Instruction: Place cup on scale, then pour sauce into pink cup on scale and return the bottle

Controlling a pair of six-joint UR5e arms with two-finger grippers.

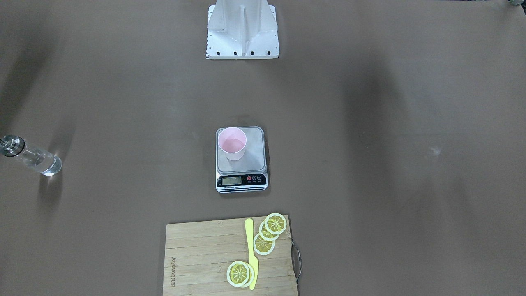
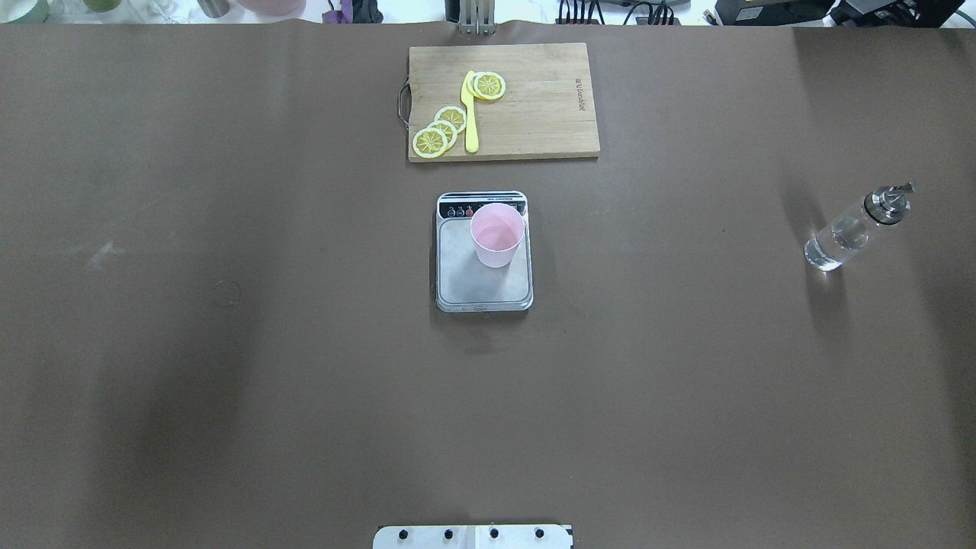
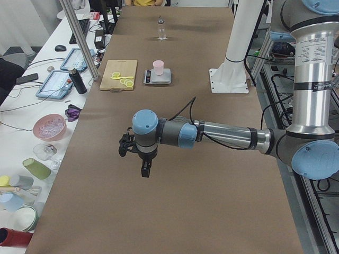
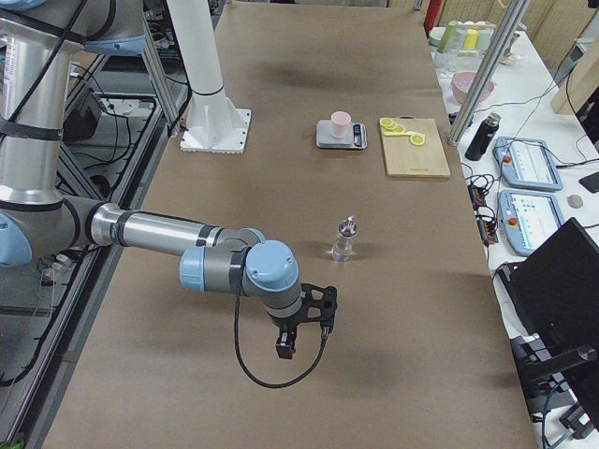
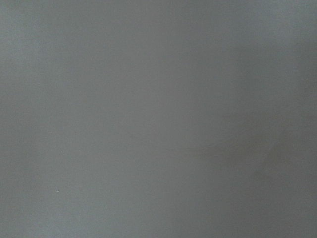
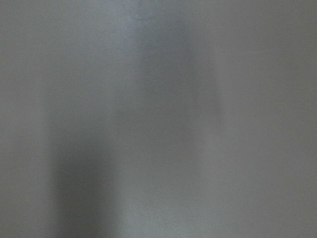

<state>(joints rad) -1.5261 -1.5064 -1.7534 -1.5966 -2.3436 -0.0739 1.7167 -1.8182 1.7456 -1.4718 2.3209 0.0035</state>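
Table (image 2: 229,381): brown cover; you see both arms hanging above it.
Cup (image 2: 497,232): upright on scale (image 2: 480,286), well apart from both grippers; it seems to be empty.
Bottle (image 2: 846,236): standing free, near right gripper (image 4: 284,348).
Left gripper (image 3: 145,170), right gripper: how wide, cannot tell.
Left to do: probably nothing.

Brown matte table covering (image 2: 229,381) right across, edge to edge, soft shadows pooling on it under even light. Out beyond the left gripper (image 3: 143,164), on its outer side, a cluttered white bench (image 3: 26,114) runs alongside, and a silver post (image 3: 79,39) rises at the table's edge.
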